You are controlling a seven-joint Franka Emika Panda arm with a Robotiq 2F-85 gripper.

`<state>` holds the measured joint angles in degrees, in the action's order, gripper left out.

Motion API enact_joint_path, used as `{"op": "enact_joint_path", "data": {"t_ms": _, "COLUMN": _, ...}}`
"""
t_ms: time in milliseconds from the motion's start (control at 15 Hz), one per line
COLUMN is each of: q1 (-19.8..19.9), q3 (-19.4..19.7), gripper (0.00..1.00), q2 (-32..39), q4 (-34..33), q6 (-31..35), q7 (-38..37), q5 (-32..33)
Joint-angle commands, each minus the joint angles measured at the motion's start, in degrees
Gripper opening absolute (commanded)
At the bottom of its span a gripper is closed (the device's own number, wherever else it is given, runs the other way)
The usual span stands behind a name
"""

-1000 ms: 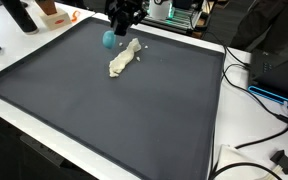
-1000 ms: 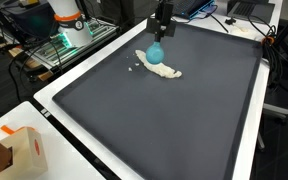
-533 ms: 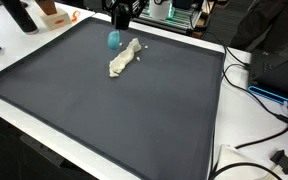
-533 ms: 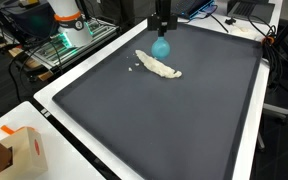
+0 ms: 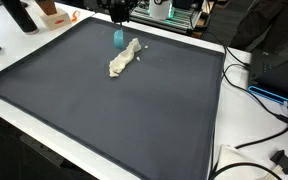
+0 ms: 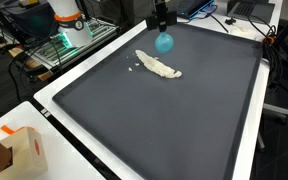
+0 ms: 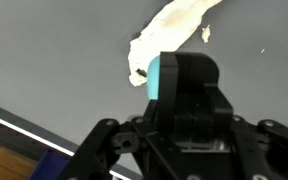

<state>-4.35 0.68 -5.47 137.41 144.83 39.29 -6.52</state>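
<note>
In an exterior view, a cardboard box [image 6: 22, 150] printed in orange and white sits in the nearest corner on the white table [image 5: 224, 130]. Most of the tabletop is covered by a wide, flat mat [image 6: 174, 120], dark grey and matte, with a thin raised border and rounded corners.

Farther in, on the mat, lies a cream-white lump of dough or clay [image 6: 158, 66]. It is soft, shaped into a long, lumpy strip with uneven edges. A few pale crumbs lie just beside its end.

Just past the far end of the lump is the teal object [image 6: 164, 42], small, rounded and smooth. It hangs below the black gripper [image 6: 162, 18] and appears clear of the mat. In the wrist view the gripper holds a boxy black handle with the teal object [image 7: 160, 78] at its end, with the lump [image 7: 169, 30] spread out beyond on the grey surface.

Behind the table's far edge stand racks of equipment, too cluttered to make out. Black cables [image 5: 252, 78] loop off to one side.
</note>
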Motion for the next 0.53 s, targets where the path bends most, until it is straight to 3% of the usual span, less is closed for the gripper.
{"op": "enact_joint_path", "data": {"t_ms": 0, "q1": 0.0, "q3": 2.6, "gripper": 0.25, "q2": -1.8, "q4": 0.8, "q6": -1.5, "q7": 10.0, "q5": -12.3}}
{"op": "enact_joint_path", "data": {"t_ms": 200, "q1": 0.4, "q3": 4.0, "gripper": 0.25, "q2": -0.6, "q4": -0.8, "q6": -3.7, "q7": 15.6, "q5": -20.9}}
{"op": "enact_joint_path", "data": {"t_ms": 467, "q1": 2.3, "q3": 5.0, "gripper": 0.25, "q2": 2.5, "q4": -4.2, "q6": -10.1, "q7": 14.4, "q5": -25.3}}
